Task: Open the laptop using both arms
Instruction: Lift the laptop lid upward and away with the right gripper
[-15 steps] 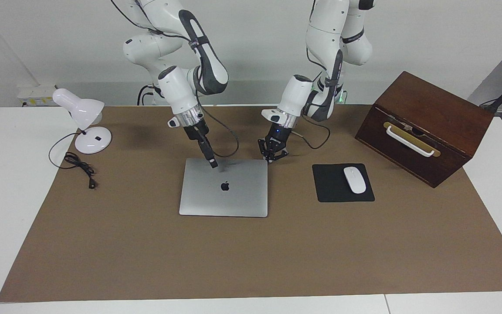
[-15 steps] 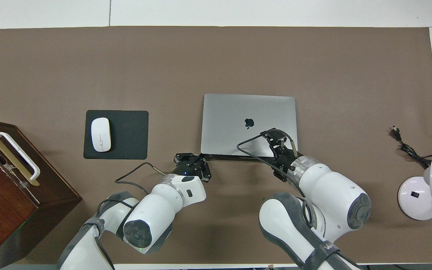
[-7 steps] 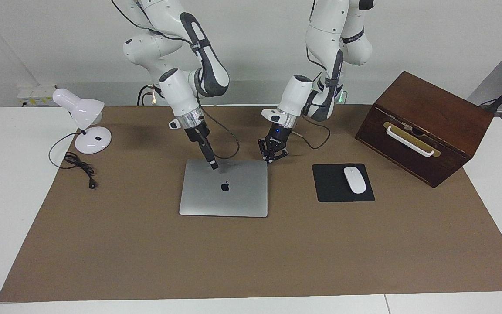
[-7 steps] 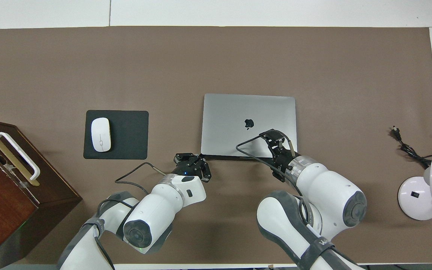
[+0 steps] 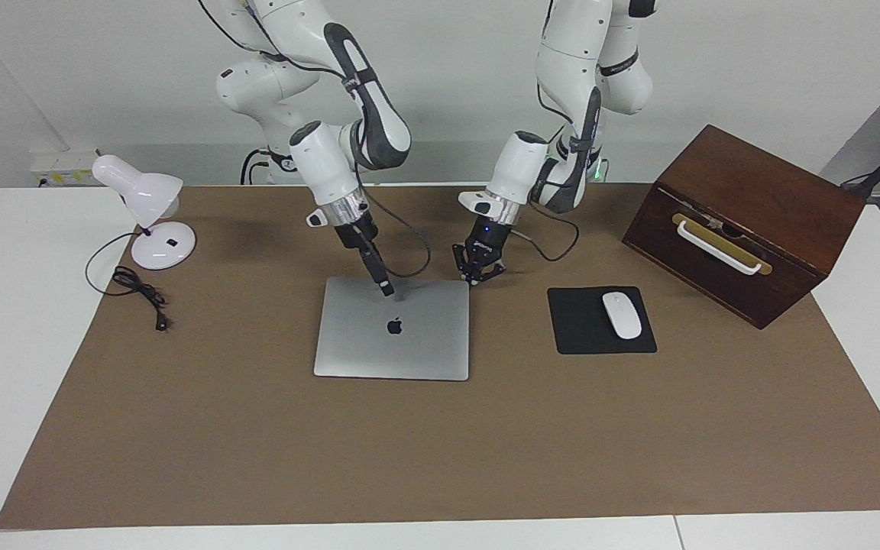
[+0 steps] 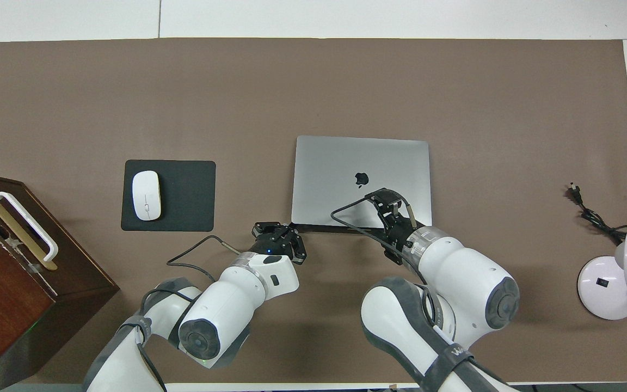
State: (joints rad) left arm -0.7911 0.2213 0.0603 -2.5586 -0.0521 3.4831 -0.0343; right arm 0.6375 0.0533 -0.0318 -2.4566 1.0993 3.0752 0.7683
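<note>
The silver-grey laptop (image 5: 409,347) (image 6: 335,163) lies closed and flat on the brown mat, its dark logo facing up. My right gripper (image 5: 386,289) (image 6: 387,197) points down at the lid, right by the edge nearest the robots and close to the logo. It hovers above the lid without touching it. My left gripper (image 5: 475,279) (image 6: 293,231) sits low at the laptop's corner nearest the robots, toward the left arm's end of the table. Its fingertips meet while the links splay out, and nothing is held.
A black mouse pad (image 5: 585,336) with a white mouse (image 5: 621,315) lies beside the laptop toward the left arm's end. A brown wooden box (image 5: 745,221) with a white handle stands past it. A white desk lamp (image 5: 151,206) and its black cable (image 5: 138,289) sit toward the right arm's end.
My right gripper has moved a little above the lid toward the left arm's end, nearer the logo. The left gripper and the laptop have not moved.
</note>
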